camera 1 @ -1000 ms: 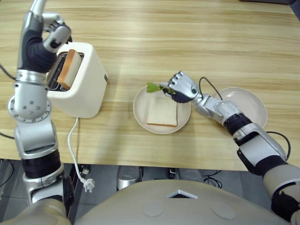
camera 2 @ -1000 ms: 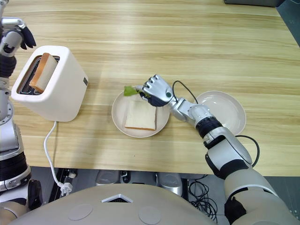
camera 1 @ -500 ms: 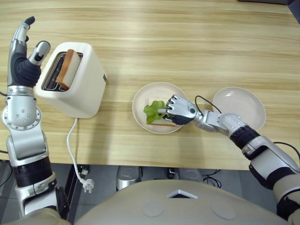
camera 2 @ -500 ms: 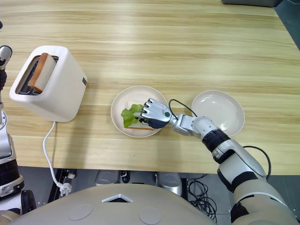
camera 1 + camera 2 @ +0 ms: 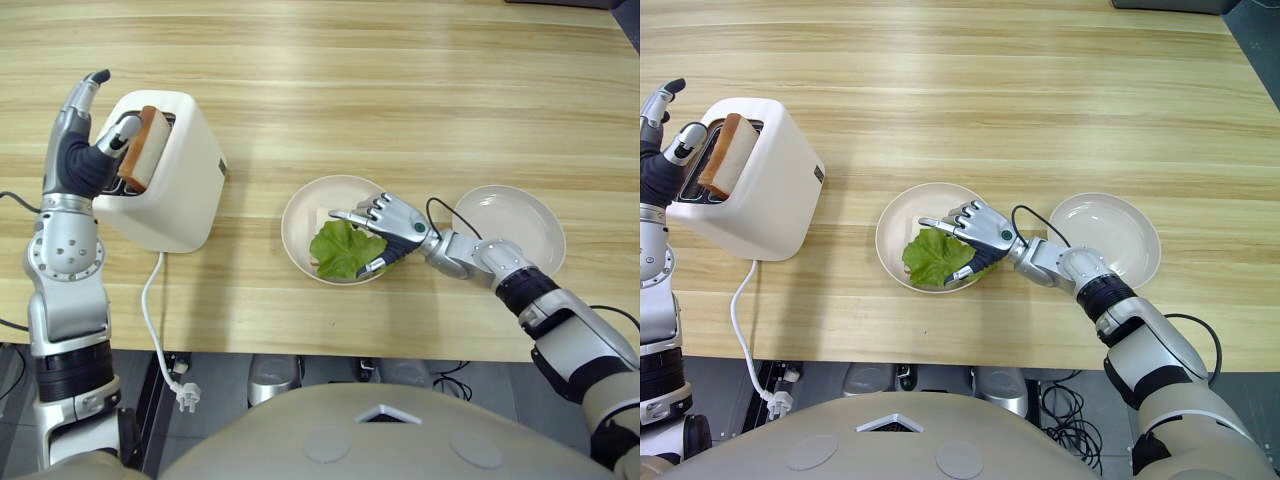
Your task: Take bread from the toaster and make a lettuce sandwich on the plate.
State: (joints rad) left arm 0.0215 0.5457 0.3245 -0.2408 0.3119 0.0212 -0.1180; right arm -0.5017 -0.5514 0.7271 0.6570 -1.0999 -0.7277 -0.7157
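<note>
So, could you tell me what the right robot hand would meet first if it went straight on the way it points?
Probably the toaster: the right robot hand points left across the plate, though its height is unclear.

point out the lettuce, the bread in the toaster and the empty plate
lettuce (image 5: 342, 247), left eye view, middle of the leaf
bread (image 5: 143, 146), left eye view, top edge of the slice
empty plate (image 5: 1108, 236), right eye view, bare middle
</note>
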